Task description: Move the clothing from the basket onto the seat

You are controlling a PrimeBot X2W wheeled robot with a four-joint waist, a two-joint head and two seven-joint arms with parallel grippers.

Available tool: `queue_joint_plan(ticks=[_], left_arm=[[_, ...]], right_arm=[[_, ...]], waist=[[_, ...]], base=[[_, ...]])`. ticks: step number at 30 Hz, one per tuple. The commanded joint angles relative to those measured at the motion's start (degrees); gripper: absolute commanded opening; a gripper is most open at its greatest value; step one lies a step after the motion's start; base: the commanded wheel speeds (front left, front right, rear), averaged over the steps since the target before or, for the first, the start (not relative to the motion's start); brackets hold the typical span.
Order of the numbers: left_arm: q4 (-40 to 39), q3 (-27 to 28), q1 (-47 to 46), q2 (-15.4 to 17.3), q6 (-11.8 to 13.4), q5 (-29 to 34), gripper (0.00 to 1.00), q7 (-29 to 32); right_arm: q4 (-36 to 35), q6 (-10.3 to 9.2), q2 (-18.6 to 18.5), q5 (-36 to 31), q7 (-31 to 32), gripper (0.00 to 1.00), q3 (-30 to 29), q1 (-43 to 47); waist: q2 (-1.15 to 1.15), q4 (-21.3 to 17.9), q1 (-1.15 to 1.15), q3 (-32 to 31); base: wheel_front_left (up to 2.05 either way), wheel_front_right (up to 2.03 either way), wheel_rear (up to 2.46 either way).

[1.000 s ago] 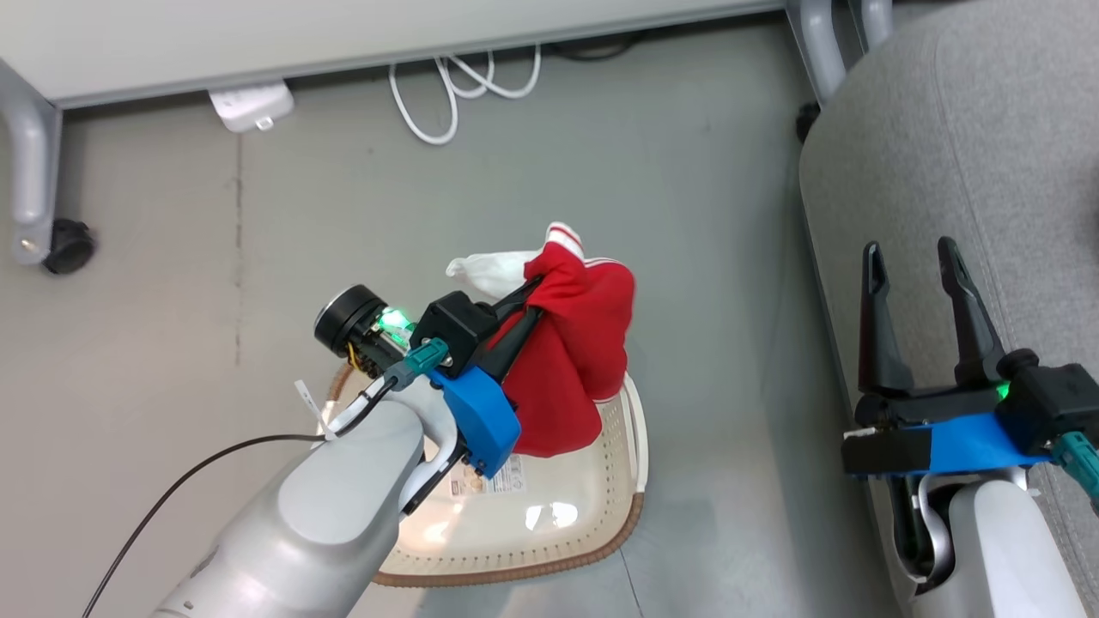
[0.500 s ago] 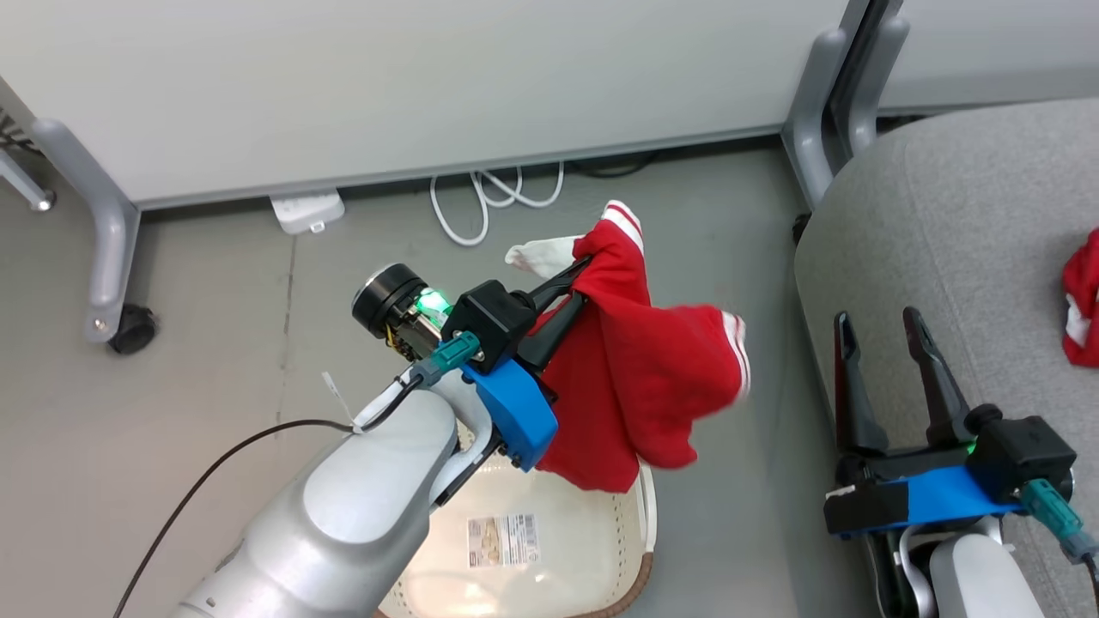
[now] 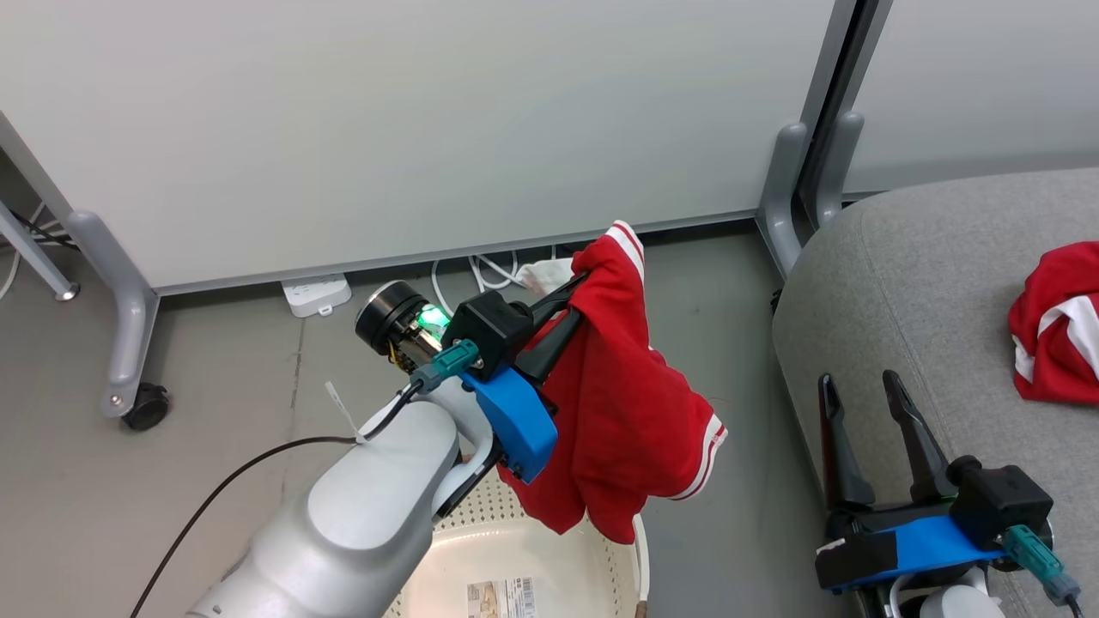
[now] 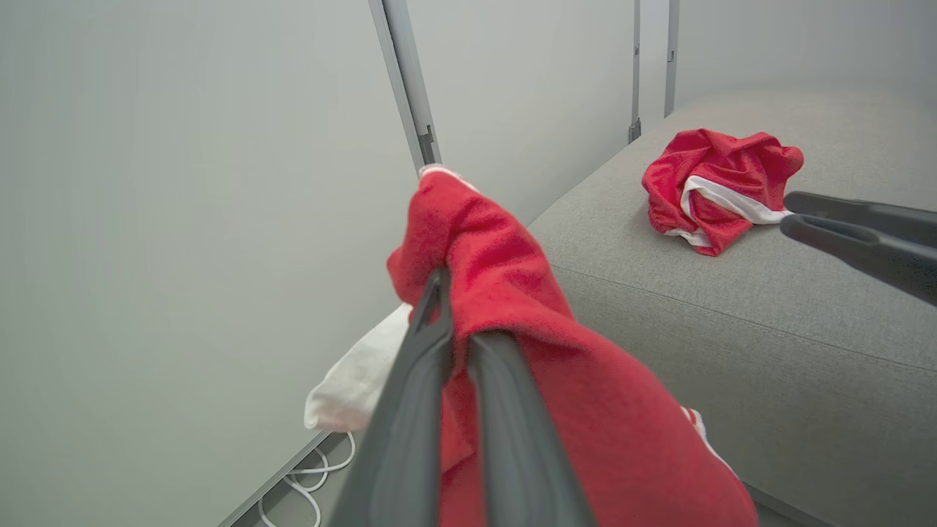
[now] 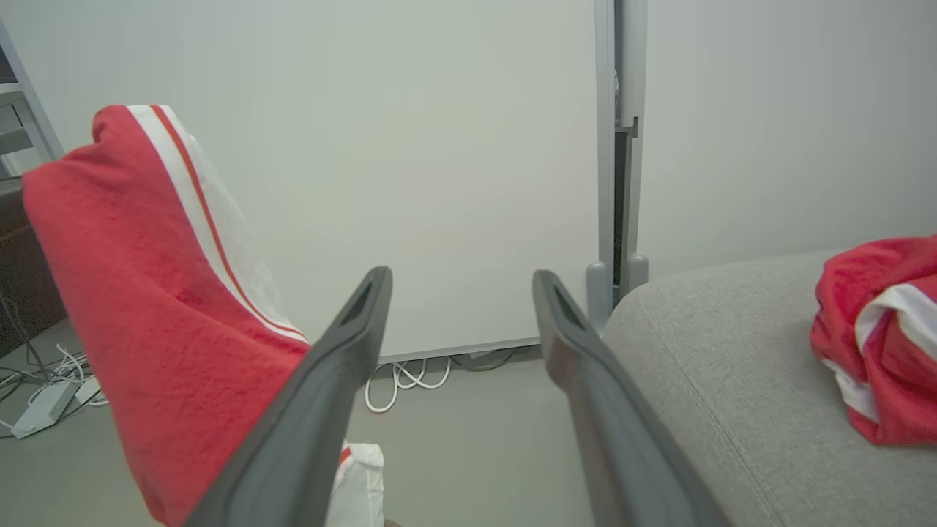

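**ONE GARMENT ON THE SEAT, ONE IN THE AIR**

Left gripper [image 3: 577, 296] was clenched on a bright red soft fabric garment with white stripes [image 3: 618, 429], pinching a top fold between its two long dark fingers [image 4: 406, 424]. The cloth hung free below the pinch, a white flap [image 3: 541, 273] poking out behind the fingers. Its lower hem hung above the far rim of the oval cream-white plastic laundry basket with perforated walls [image 3: 601, 558]. Contact with the rim could not be told, though it read as clear.

The held garment was not yet over the large grey fabric-upholstered seat [image 3: 910, 283]. A strip of grey floor [image 3: 747, 343] showed between the hanging cloth and the seat's rounded corner.

A second red garment with white trim [image 3: 1052, 343] lay crumpled on the seat top, apart from both grippers.

Right gripper [image 3: 857, 378] was released, fingers spread, nothing between them, poised at the seat's near edge.

Progress, as judged: one piece delivered; one piece out of the basket and mid-carry. Left for this piece: the swing across to the seat and the let-go. The part of the basket floor that showed carried a printed label [image 3: 502, 594] and no red cloth. The left forearm [image 3: 361, 524] and the frame edge hid the rest, so whether more clothing waited inside could not be told.
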Motion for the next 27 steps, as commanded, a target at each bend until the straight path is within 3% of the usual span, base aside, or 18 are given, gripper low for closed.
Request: queue_joint_plan(ticks=[1,15,27], left_arm=[[0.2,0.0,0.6,0.0,-0.1,-0.4,0.00,-0.3],[0.3,-0.3,0.4,-0.2,0.2,-1.0,0.00,-0.3],[0.0,-0.5,0.7,-0.4,0.2,-1.0,0.00,-0.3]], right_arm=[[0.2,-0.04,0.0,0.4,0.0,1.00,0.4,1.1],[-0.5,-0.04,0.0,-0.3,0.0,1.00,4.7,0.6],[1.6,-0.04,-1.0,-1.8,0.0,1.00,17.1,-4.7]], waist=[[0.00,0.0,0.01,-0.8],[0.00,0.6,0.01,-1.3],[0.00,1.0,0.01,-0.9]], base=[[0.00,0.00,0.00],[0.00,0.00,0.00],[0.00,0.00,0.00]])
